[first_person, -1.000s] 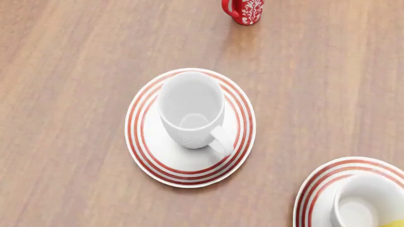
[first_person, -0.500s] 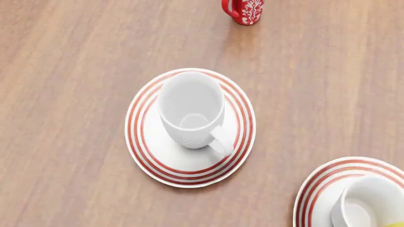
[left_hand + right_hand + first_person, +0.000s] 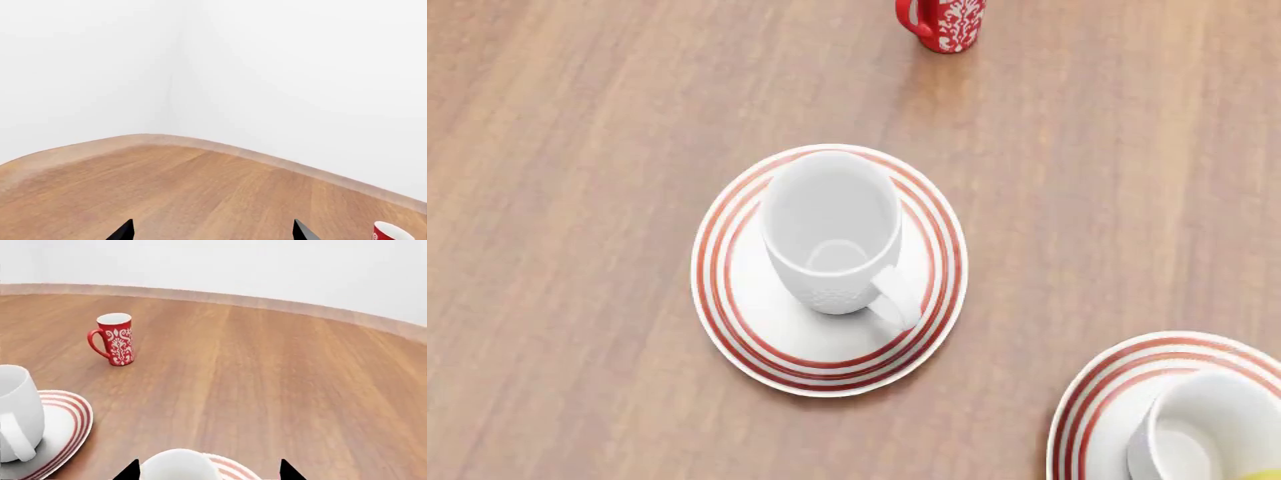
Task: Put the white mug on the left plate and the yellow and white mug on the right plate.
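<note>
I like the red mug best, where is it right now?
In the head view the red mug stands alone on the wooden table at the far edge, beyond the white mug on the left plate.

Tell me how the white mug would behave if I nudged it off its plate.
The white mug tapers to a narrow base, so a high push probably tips it. Its glazed look on the smooth left plate suggests it may slide. It appears rigid, likely breakable ceramic.

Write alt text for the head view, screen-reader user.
A large white mug stands upright on the left plate, a red-ringed white plate on a wooden table. At the lower right edge the yellow and white mug sits on the right plate, both cropped; a red patterned mug stands at the top edge.
</note>
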You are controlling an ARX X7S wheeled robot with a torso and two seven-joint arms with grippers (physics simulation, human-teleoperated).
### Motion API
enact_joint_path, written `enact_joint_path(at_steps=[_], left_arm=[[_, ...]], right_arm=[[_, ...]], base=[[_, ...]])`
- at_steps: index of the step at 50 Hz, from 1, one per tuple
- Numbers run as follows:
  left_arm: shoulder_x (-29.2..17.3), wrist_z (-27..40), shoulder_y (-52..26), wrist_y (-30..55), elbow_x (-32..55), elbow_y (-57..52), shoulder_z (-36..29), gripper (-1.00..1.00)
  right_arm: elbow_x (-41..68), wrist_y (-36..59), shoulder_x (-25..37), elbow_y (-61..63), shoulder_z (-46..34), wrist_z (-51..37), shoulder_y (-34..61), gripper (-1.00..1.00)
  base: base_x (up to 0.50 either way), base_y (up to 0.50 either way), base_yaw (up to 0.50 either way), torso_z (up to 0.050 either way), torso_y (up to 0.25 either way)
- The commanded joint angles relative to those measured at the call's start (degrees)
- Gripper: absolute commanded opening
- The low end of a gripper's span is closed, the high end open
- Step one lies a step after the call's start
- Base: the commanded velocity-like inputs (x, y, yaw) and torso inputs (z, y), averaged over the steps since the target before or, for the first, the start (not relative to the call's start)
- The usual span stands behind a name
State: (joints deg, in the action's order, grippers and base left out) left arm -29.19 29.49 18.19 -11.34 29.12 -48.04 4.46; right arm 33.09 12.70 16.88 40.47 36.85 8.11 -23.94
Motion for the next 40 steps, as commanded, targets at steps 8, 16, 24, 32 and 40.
enact_joint_path(at_steps=[8, 16, 24, 32, 40], left_arm=[[-0.20, 0.28, -0.63, 0.65, -0.49, -0.14, -1.01, 1.00], [-0.76, -1.19, -6.00, 3.91, -0.16, 3.83, -4.77, 1.00], [-3.02, -0.90, -20.54, 15.09, 2.64, 7.46, -9.71, 1.00], [-2.86, -3.04, -35.87, 25.74, 3.75, 12.51, -16.41, 1.00], [-3.53, -2.96, -44.94, 33.29, 8.09, 10.81, -18.06, 1.00]], right_arm=[[4.02, 12.00, 6.86, 0.33, -7.05, -13.74, 20.21, 1.00], [-1.04, 14.32, 7.68, -6.13, -16.56, -17.10, 32.72, 1.00], [-8.68, 8.36, 5.06, -16.21, -23.39, -17.70, 40.81, 1.00], [-17.82, -0.55, 1.78, -26.05, -28.90, -20.10, 47.28, 1.00], [-17.96, 2.91, 1.02, -22.39, -30.22, -22.34, 49.89, 1.00]], base=[[0.00, 0.00, 0.00, 0.000, 0.000], [0.00, 0.00, 0.00, 0.000, 0.000], [0.00, 0.00, 0.00, 0.000, 0.000], [0.00, 0.00, 0.00, 0.000, 0.000], [0.00, 0.00, 0.00, 0.000, 0.000]])
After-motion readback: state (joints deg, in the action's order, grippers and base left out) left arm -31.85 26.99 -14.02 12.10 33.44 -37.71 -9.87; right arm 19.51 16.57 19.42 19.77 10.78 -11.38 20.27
